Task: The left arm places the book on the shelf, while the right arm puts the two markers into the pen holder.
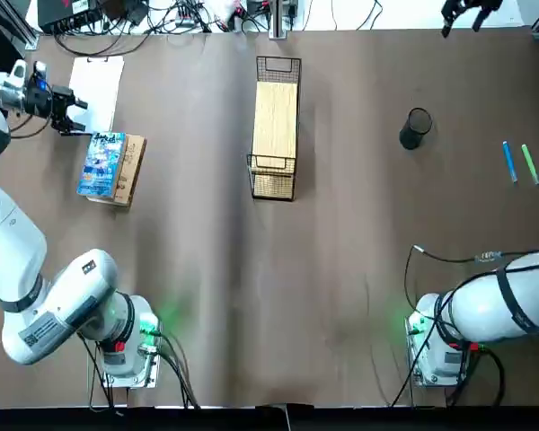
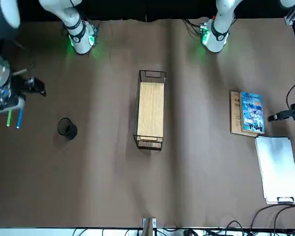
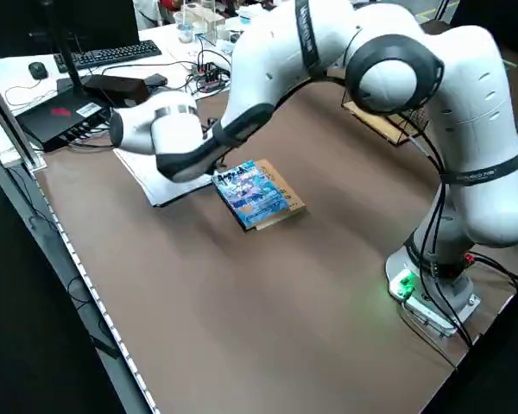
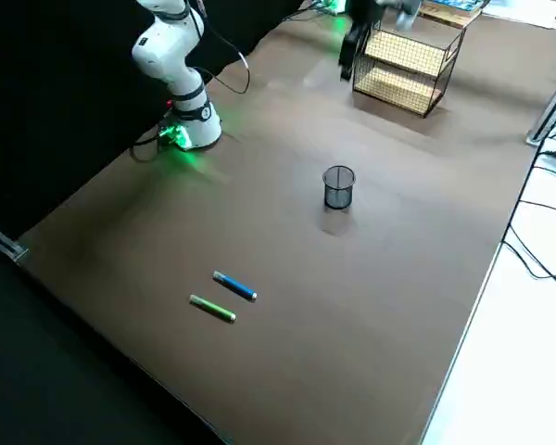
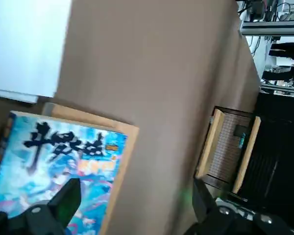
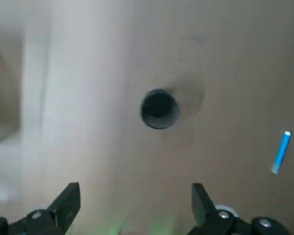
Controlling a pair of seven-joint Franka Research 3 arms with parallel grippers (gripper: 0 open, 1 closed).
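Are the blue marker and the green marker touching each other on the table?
Apart. The right side view shows the blue marker and the green marker lying side by side with a strip of bare table between them.

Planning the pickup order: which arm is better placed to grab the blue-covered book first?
The left. Its gripper hovers open just beyond the book, at the table's left side. The right gripper, also open, is at the far right side near the two markers, with the shelf between.
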